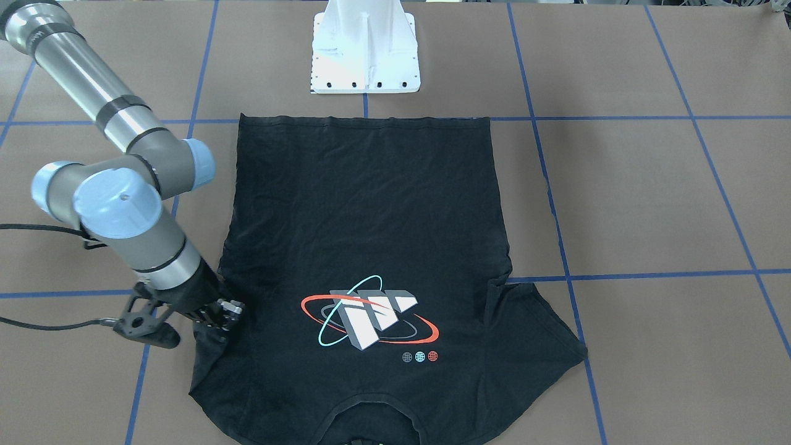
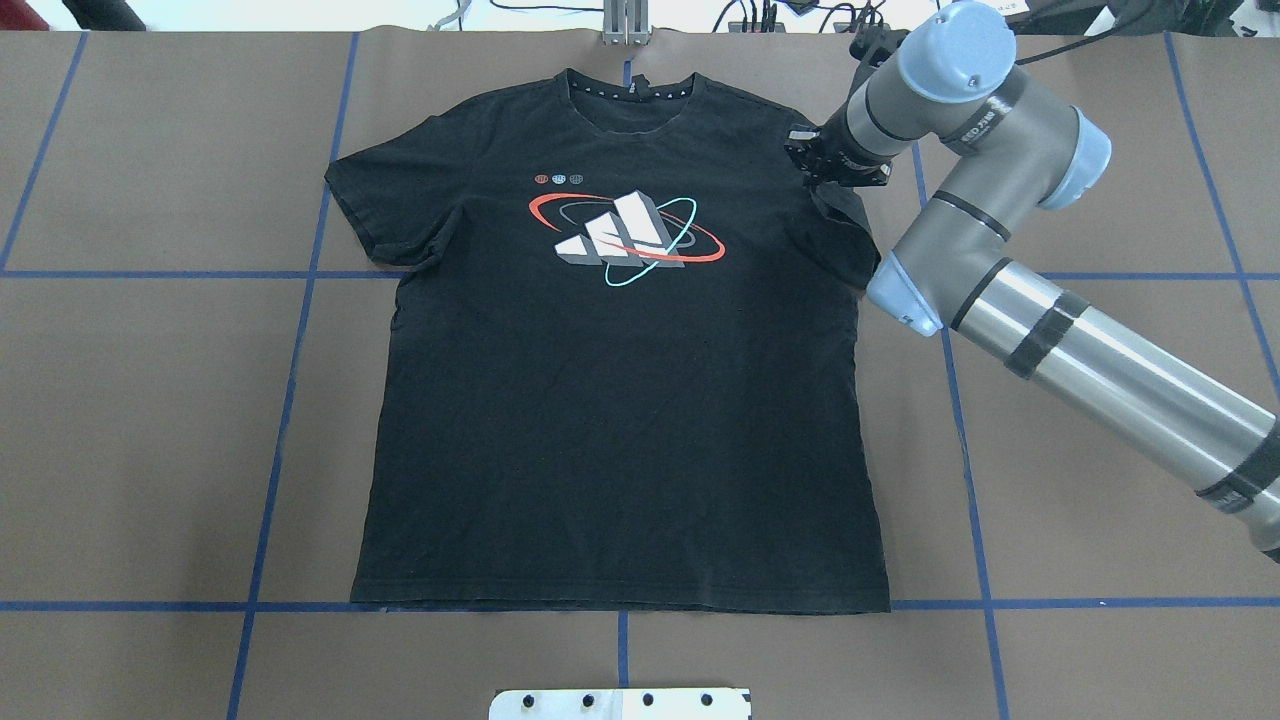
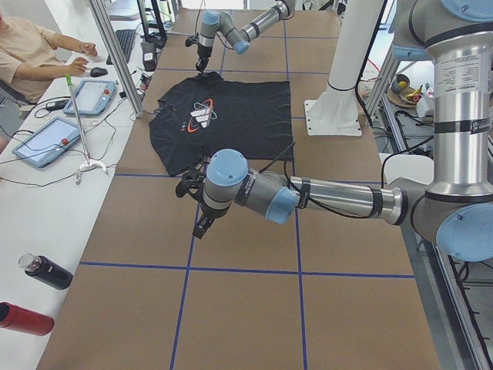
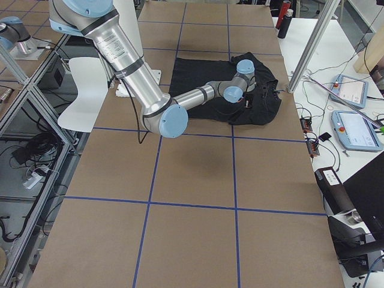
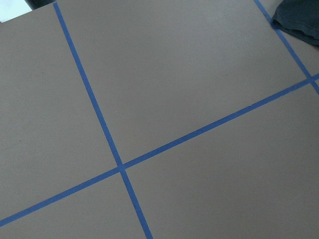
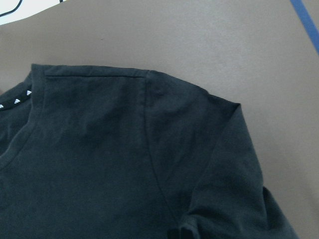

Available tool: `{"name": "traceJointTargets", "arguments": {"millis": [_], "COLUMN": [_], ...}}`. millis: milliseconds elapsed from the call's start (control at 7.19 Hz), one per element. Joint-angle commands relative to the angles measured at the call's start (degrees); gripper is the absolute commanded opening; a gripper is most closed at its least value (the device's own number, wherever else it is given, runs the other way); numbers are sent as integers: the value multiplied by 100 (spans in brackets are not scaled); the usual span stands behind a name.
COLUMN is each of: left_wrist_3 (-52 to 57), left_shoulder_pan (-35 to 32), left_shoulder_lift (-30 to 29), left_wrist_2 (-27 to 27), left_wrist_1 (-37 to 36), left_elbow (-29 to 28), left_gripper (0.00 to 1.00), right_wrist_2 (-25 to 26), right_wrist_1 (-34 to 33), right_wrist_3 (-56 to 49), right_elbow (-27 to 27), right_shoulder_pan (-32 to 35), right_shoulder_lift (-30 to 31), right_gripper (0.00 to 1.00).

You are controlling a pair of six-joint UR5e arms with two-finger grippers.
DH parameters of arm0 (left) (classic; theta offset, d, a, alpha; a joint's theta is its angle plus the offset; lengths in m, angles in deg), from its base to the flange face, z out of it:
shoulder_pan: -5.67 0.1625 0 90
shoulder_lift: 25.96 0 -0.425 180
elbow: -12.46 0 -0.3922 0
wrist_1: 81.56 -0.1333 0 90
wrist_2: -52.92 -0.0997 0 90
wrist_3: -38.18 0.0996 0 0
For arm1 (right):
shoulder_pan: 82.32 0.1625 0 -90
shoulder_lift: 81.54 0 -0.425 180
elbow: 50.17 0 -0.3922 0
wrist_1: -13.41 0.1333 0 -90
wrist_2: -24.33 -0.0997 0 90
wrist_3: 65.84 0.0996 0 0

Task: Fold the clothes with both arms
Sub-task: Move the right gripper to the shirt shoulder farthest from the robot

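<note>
Facing the robot: the black T-shirt (image 1: 371, 204) lies flat on the counter (image 1: 649, 198) with its logo (image 1: 371, 318) up. The hem is toward the white pedestal base (image 1: 366, 55), and the shirt is spread so each side can be taken by one arm.
Right arm, same view: the right gripper (image 1: 222, 312) is down on the sleeve at the robot's right. Cloth rises to it in a small peak, so it looks clenched on that sleeve, probably to carry it inward.
Overhead: the far sleeve (image 2: 375, 205) lies splayed and untouched. The sleeve under the right gripper (image 2: 830, 165) is drawn in against the body, which fits a pinch and not mere contact.
Left end of the counter: the left gripper (image 3: 202, 222) hangs over bare counter beside the shirt's near edge, apart from the cloth. I cannot tell whether it is released or clenched. I judge it is waiting its turn on that side.
Right end of the counter: the near arm reaches across to the T-shirt (image 4: 198, 78), and its wrist hides the fingers.
Left wrist: this view shows mostly blue tape (image 5: 119, 167) on brown surface, with only a corner of the T-shirt (image 5: 299, 20) at the top right, so this arm is not yet over cloth.
Right wrist: the shoulder seam and sleeve (image 6: 219, 149) fill the view with the collar (image 6: 20, 99) at the left. The camera sits right over its hold, and the fold looks barely begun.
</note>
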State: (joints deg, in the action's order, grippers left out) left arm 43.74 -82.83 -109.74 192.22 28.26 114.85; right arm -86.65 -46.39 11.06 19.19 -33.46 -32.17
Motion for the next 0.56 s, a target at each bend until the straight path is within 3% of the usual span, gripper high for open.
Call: {"name": "traceJointTargets", "arguments": {"millis": [0, 417], "left_wrist_3": [-19, -377], "left_shoulder_pan": [0, 174], "left_shoulder_lift": [-7, -330], "left_wrist_2": [150, 141], "left_wrist_1": [118, 118], "left_elbow": [-26, -70], "left_gripper": [100, 100], "right_wrist_2": [349, 569], "right_wrist_1": [-85, -85], "right_wrist_3": [168, 221], "right_elbow": [-500, -878], "right_shoulder_pan": [-201, -333], "right_shoulder_lift": [-540, -848], "right_gripper": [0, 0]}}
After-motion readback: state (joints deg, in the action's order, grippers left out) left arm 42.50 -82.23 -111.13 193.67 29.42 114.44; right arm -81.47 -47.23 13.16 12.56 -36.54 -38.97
